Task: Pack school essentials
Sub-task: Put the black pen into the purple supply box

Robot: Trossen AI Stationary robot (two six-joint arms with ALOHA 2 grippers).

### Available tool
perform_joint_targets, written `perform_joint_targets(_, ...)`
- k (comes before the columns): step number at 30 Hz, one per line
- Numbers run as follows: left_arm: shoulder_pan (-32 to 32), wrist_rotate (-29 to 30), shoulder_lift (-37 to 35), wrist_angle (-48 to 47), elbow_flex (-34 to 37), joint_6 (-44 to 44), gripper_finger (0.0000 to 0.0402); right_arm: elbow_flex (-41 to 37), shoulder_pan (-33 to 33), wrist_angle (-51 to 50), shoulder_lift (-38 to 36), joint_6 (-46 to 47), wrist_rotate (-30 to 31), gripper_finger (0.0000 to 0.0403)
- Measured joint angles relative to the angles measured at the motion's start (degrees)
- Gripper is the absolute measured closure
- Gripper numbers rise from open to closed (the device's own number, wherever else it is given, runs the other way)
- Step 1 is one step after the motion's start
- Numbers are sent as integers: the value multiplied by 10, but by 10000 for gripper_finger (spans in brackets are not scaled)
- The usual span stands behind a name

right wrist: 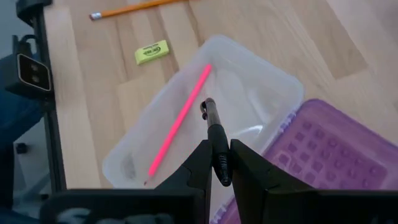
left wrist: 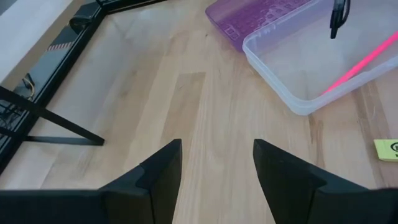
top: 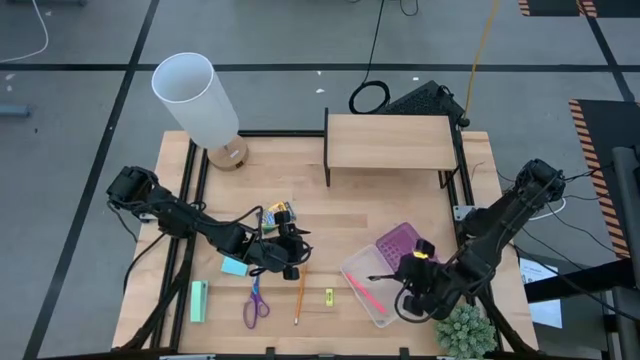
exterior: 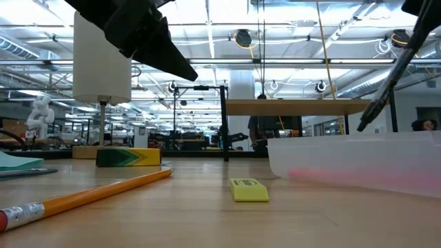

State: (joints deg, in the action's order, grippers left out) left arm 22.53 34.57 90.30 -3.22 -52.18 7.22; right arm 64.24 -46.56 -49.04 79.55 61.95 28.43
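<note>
A clear plastic box (top: 368, 285) stands at the table's near right with a pink pen (right wrist: 178, 126) lying in it; its purple lid (top: 399, 242) lies beside it. My right gripper (right wrist: 217, 148) hangs over the box, shut on a black pen (exterior: 375, 114). My left gripper (left wrist: 217, 152) is open and empty above the table's middle (top: 290, 260). On the table lie the yellow crayon box (top: 278, 213), light-blue note pad (top: 234, 266), purple-handled scissors (top: 255, 305), orange pencil (top: 299, 295) and tiny yellow piece (top: 328, 296). My right gripper pinches the black pen between its two fingers, on the part of the barrel (right wrist: 219, 163) toward its upper end. The pen runs on along the fingers and slants down over the box, its free end (right wrist: 206, 107) above the box's inside, clear of everything.
A white lamp (top: 198, 98) stands at the far left and a wooden shelf (top: 388, 143) at the far middle. A green block (top: 198, 300) lies near the left front, a small plant (top: 466, 332) at the near right corner.
</note>
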Motion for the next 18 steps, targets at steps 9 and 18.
perform_joint_targets(9,0,0,0,0,0,1,199,-68,-1,51,0,85,18,369)
perform_joint_targets(18,0,-1,0,0,0,2,199,-101,-1,68,0,109,90,369)
